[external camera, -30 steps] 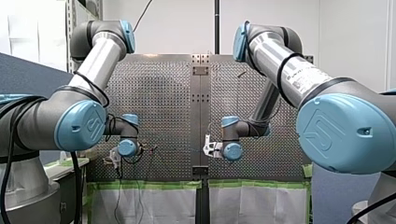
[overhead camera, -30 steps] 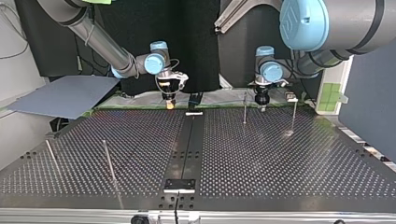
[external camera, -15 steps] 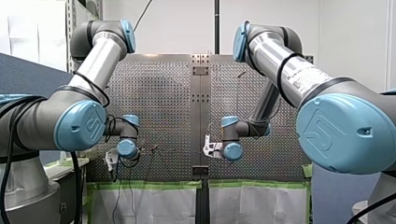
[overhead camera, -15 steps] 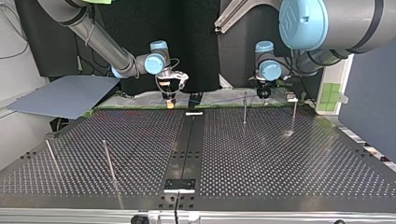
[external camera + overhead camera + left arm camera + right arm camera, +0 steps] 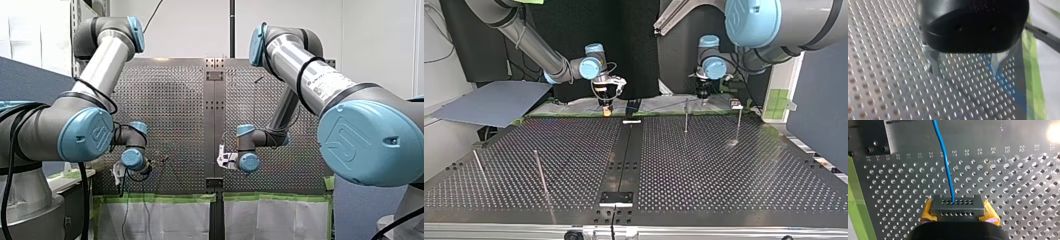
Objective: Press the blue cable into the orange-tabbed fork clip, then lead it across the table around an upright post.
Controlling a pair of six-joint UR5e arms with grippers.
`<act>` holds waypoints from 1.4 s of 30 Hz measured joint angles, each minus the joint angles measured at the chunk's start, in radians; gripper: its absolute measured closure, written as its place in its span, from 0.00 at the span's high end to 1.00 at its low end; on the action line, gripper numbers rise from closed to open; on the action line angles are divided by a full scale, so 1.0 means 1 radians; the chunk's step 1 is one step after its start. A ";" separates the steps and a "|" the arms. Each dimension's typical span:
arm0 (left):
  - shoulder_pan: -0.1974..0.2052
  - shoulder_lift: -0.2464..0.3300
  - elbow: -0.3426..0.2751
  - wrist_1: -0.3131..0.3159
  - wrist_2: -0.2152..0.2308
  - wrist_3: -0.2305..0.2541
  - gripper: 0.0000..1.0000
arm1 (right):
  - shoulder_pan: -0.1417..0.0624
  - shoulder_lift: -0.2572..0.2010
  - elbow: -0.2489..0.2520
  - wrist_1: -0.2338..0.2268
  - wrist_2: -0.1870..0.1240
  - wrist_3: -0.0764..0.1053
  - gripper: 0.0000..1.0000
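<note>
My left hand (image 5: pixel 702 100) has come up off the desk (image 5: pixel 724 165) over the last second. In the top view it sat low beside the far post (image 5: pixel 685 115), tip near the perforated surface; it is now raised to about the level of the post's top, wrist higher too. In the front view it has slid a little toward the view's left, and the blue cable (image 5: pixel 668 102) running to it, earlier low along the desk's far edge, now slants upward toward the hand.
</note>
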 joint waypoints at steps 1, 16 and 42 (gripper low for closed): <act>-0.001 0.010 -0.010 0.005 0.010 -0.001 1.00 | 0.000 0.000 0.000 0.000 0.000 0.000 0.00; -0.031 0.165 -0.167 0.030 0.110 0.002 1.00 | 0.002 0.000 0.000 0.003 -0.001 0.002 0.00; -0.068 0.113 -0.135 0.080 0.085 -0.006 1.00 | -0.002 0.000 0.000 0.003 -0.010 0.002 0.00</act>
